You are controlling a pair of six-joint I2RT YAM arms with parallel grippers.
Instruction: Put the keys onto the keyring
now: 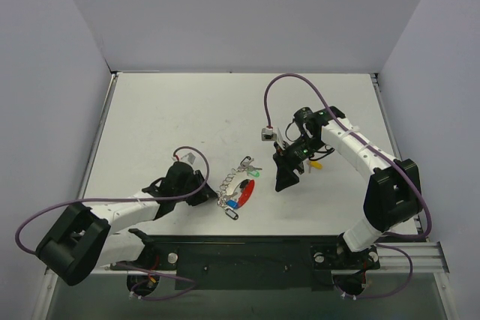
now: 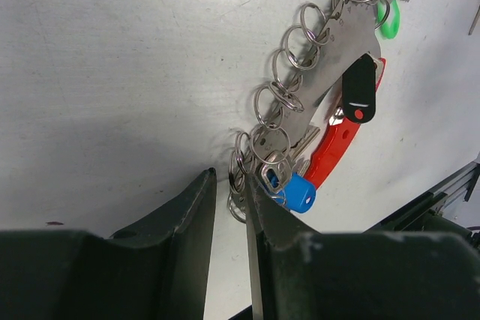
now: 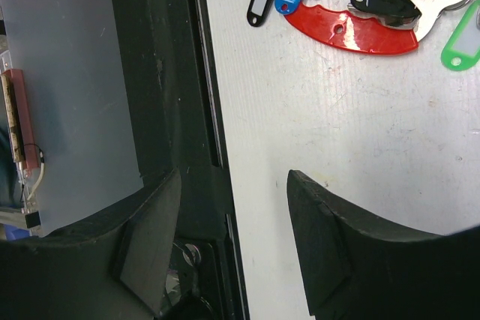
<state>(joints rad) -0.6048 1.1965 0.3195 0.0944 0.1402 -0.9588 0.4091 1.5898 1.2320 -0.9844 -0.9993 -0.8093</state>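
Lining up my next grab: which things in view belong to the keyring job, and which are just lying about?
Job: keyring chain; green tag, black tag, blue tag, red piece; yellow piece by the right arm, probably a key.
Part of our arms, not lying about: purple cables; white camera piece.

Our left black two-finger gripper point(image 2: 229, 177) reaches low and forward, fingers point(image 2: 187, 215) a narrow slit apart — our right black two-finger gripper point(image 3: 234, 177) points down from a bent arm point(image 1: 352, 148), fingers spread wide.
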